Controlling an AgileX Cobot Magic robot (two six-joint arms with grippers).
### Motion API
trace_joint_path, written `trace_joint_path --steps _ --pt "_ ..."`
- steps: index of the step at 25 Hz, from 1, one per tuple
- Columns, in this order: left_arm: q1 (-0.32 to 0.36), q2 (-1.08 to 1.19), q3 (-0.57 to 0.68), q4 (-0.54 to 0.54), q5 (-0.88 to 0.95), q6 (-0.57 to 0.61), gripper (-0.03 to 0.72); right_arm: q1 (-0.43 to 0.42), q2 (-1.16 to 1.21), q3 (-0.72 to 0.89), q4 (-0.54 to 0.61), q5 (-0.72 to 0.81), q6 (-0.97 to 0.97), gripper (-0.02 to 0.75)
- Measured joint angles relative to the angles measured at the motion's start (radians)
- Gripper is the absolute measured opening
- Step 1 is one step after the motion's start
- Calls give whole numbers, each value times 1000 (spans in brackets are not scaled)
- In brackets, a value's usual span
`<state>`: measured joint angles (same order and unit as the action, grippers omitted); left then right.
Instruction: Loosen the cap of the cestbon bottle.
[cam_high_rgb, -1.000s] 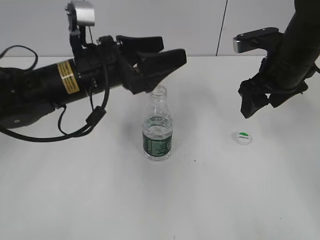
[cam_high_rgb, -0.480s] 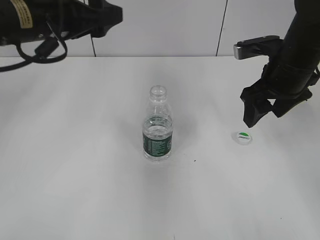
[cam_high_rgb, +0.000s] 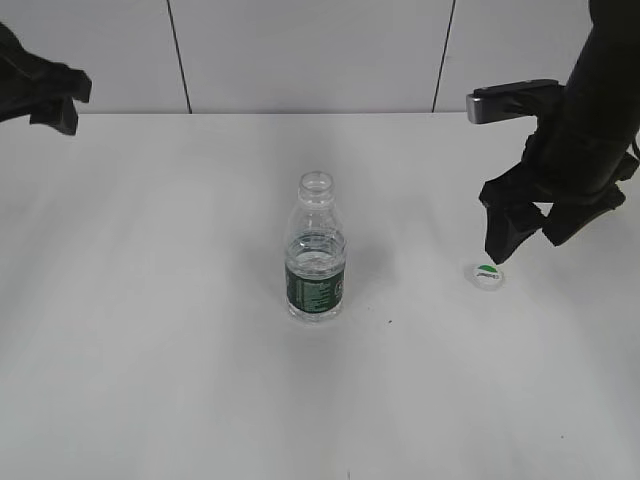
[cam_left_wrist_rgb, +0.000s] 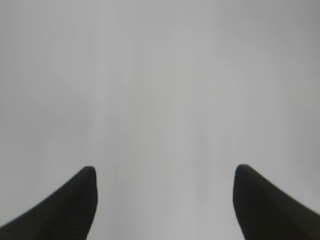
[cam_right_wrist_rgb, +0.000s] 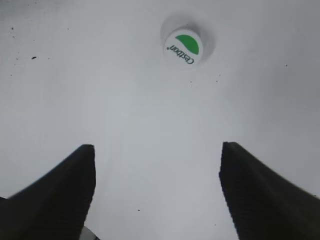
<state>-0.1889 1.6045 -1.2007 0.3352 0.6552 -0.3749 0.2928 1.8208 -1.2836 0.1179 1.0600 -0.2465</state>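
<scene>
The cestbon bottle (cam_high_rgb: 316, 262) stands upright at the table's middle, clear with a dark green label, its neck open and capless. The cap (cam_high_rgb: 487, 275), white with a green top, lies flat on the table to the bottle's right; it also shows in the right wrist view (cam_right_wrist_rgb: 183, 46). My right gripper (cam_high_rgb: 522, 232) hangs open and empty just above and right of the cap; in the right wrist view its jaws (cam_right_wrist_rgb: 157, 165) are wide apart over bare table. My left gripper (cam_high_rgb: 55, 98) is at the far left edge, far from the bottle; its jaws (cam_left_wrist_rgb: 165, 175) are open and empty.
The white table (cam_high_rgb: 180, 380) spreads around the bottle. A grey panelled wall (cam_high_rgb: 300, 50) runs behind it. Small dark specks mark the tabletop near the cap.
My left arm has pulled back from the bottle's neck, away to the far left edge. The right gripper has stayed near the cap. Bottle and cap have not moved.
</scene>
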Motion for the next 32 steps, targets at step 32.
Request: trace_joint_path --steps 32 --pt "40 22 -77 -112 343 268 506 -258 0 0 -69 -27 130 588"
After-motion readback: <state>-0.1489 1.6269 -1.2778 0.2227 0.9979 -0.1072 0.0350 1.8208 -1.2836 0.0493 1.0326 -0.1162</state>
